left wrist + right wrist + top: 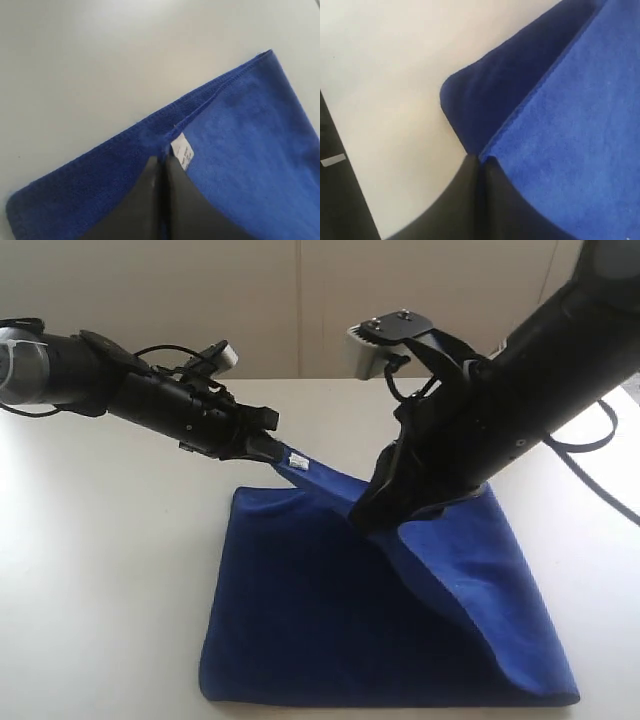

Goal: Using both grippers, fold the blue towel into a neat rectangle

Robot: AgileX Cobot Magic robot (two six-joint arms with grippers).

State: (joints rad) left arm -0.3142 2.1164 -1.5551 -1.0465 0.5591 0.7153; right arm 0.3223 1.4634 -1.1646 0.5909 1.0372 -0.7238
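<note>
The blue towel [330, 630] lies on the white worktop [100, 570], most of it flat, with one side edge held up off the surface by both arms. The left gripper [283, 454] is pinched tight on that raised edge, right beside the small white tag [298, 464]. In the left wrist view its two dark jaws press together with the stitched hem caught between them and the tag just to one side. The right gripper [372, 518] is likewise clamped on the towel, further along the same edge toward the right of the exterior view. In the right wrist view its jaws meet on a fold of cloth, with a shaded layer of towel beside it. Between the two grips the cloth stretches into a short taut ridge. From the right gripper a sloping fold runs down to the towel's near right corner, which rests on the worktop. The near edge lies flat along the bottom of the exterior view
</note>
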